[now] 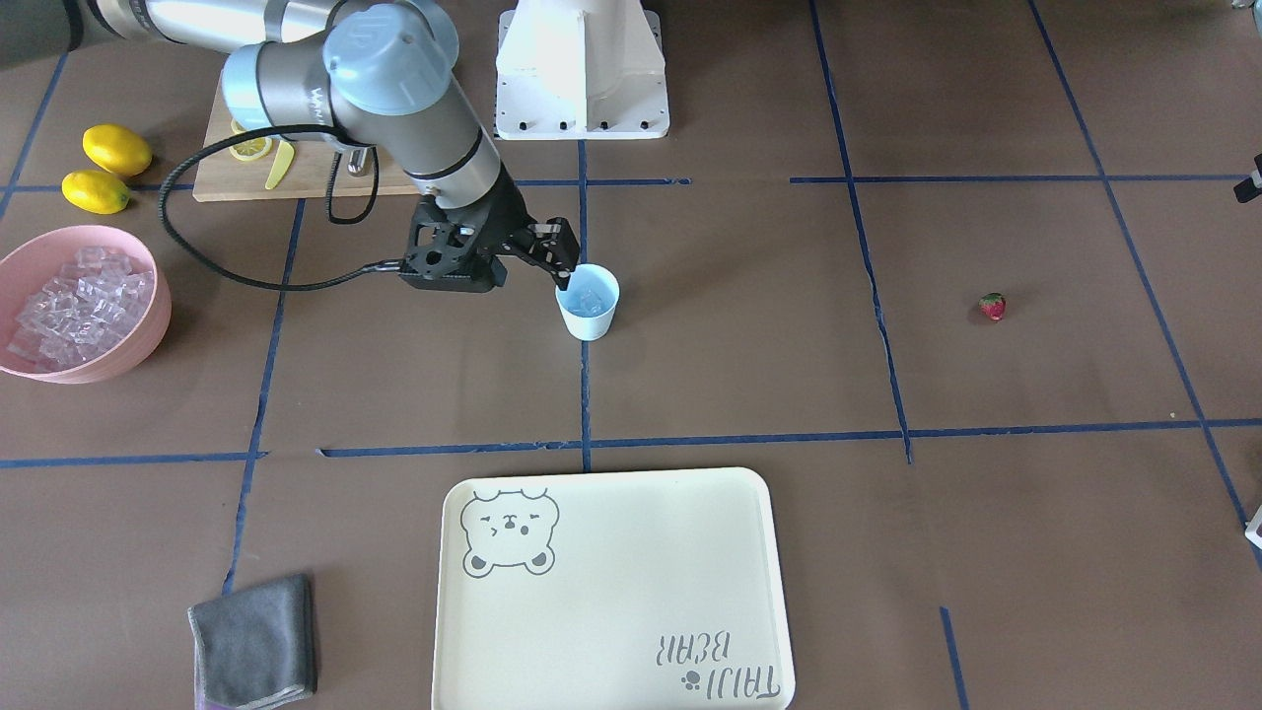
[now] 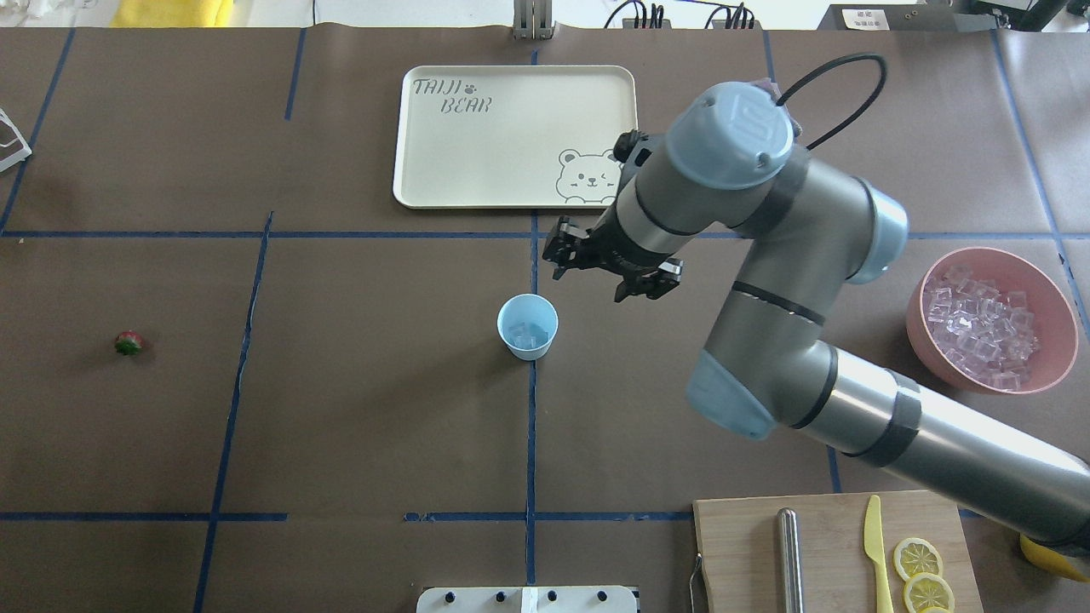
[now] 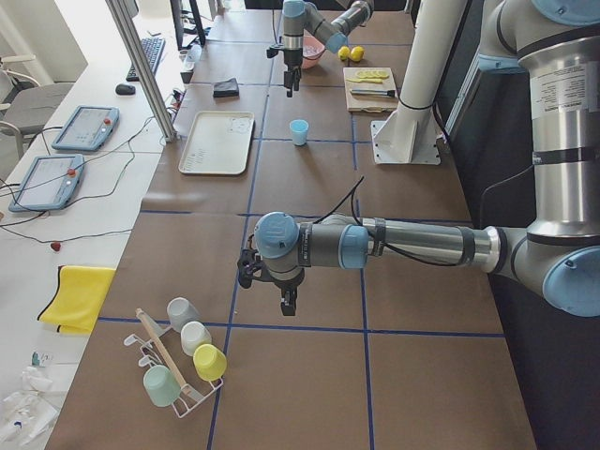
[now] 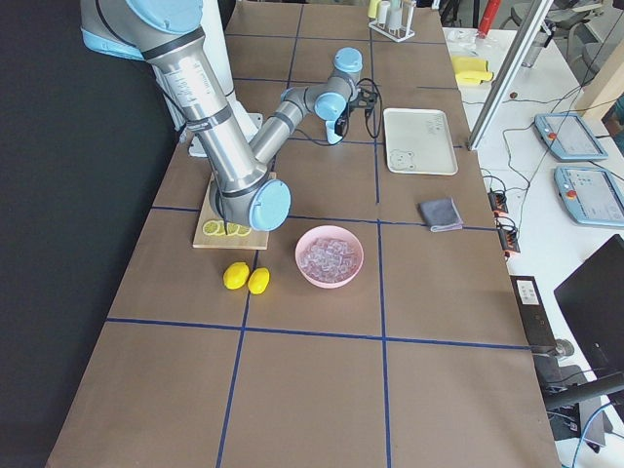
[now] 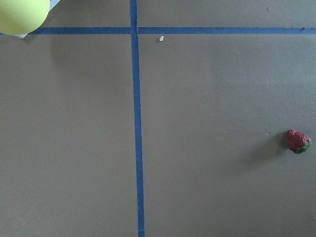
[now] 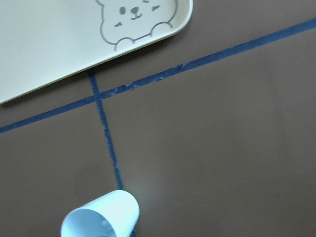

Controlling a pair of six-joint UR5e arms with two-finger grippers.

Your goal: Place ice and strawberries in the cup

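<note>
Blue cup (image 2: 528,326) sits mid-bench (image 2: 383,409) with some ice (image 2: 530,334) in it already. Right pincer (image 2: 596,277) hangs just beside it on the tray (image 2: 494,153) side, jaws apart, nothing between them. My right wrist cam has the cup at the bottom edge of its view, so I'm off it, not over it. Pink bowl (image 2: 915,315) with the rest of the ice is well off to my right.

Ice step looks about done, my call. Strawberry (image 2: 129,343) isn't in: it lies on bare bench far out to my left, well apart from the cup and roughly level with it. My right arm would have to cross the whole bench. My left arm is clearly nearer, so it's the left arm's job.

Left wrist cam looks straight down and has the strawberry at its right edge, lower half, so I'm not centred over it. Left pincer (image 3: 284,302) shows only in the side view, above the bench. Can't tell if its jaws are apart or together. Strawberry is near round with its green top lower right in the wrist cam, so approach angle shouldn't matter much. Centre first, then descend.
</note>
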